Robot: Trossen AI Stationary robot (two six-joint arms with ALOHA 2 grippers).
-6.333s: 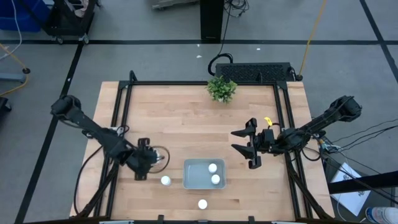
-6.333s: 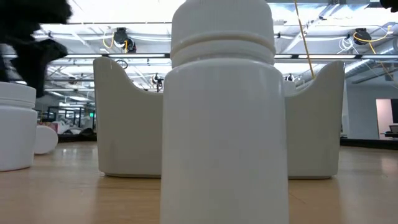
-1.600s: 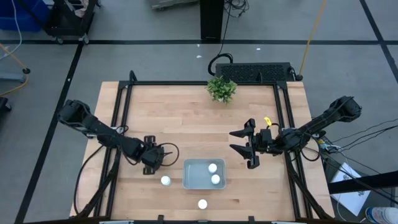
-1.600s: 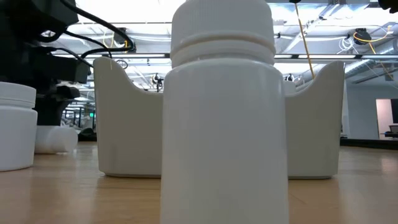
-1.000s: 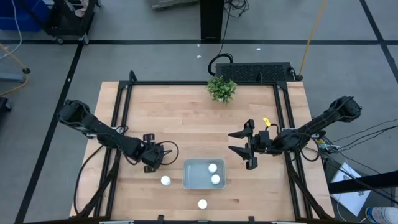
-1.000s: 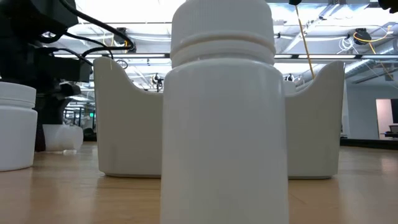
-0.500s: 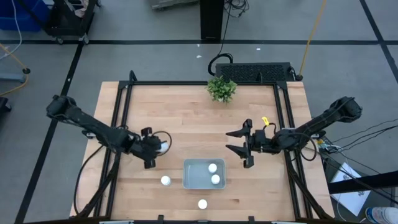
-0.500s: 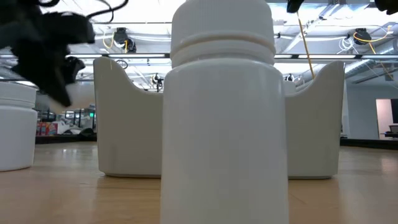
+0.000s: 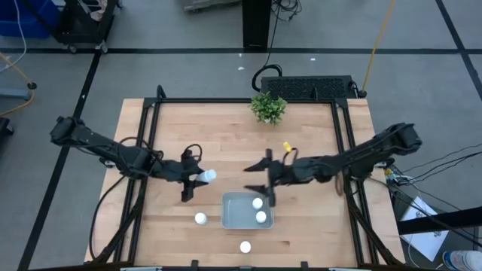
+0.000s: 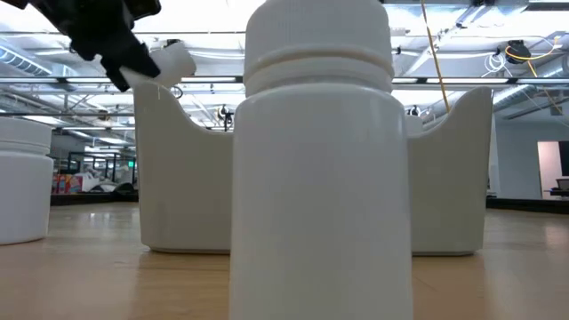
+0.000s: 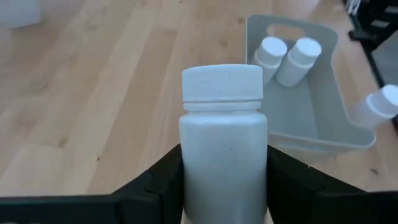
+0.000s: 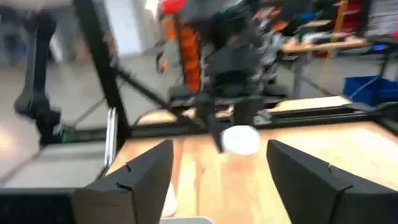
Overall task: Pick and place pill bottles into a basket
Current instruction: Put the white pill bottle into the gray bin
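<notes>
My left gripper point(image 9: 193, 181) is shut on a white pill bottle point(image 9: 206, 176), held in the air to the left of the basket point(image 9: 230, 213). The basket is a pale grey tray near the table's front, with two pill bottles point(image 9: 257, 203) point(image 9: 261, 217) standing in it. One bottle point(image 9: 200, 218) stands on the table just left of the basket. Another point(image 9: 245, 246) stands in front of it. My right gripper point(image 9: 261, 179) is open and empty above the basket's far edge. My left gripper pinches the bottle's body point(image 11: 193, 163) between its two fingers, below the cap point(image 11: 222, 82). The fingers come from the table's left, slanting down. The bottle is lifted clear of the table, and its cap end points away from the gripper toward the basket.
A small green plant point(image 9: 268, 108) stands at the table's far edge. In the low view the front bottle point(image 10: 320, 169) fills the middle of the picture, with the basket point(image 10: 178, 187) behind it and another bottle point(image 10: 22, 182) at the left.
My left gripper has risen from the table with the pill bottle and gone toward the table's right edge, nearer the basket. The bottle, which lay on the wood, is now lifted clear. My right gripper has gone toward the table's left edge, over the basket's far edge.
</notes>
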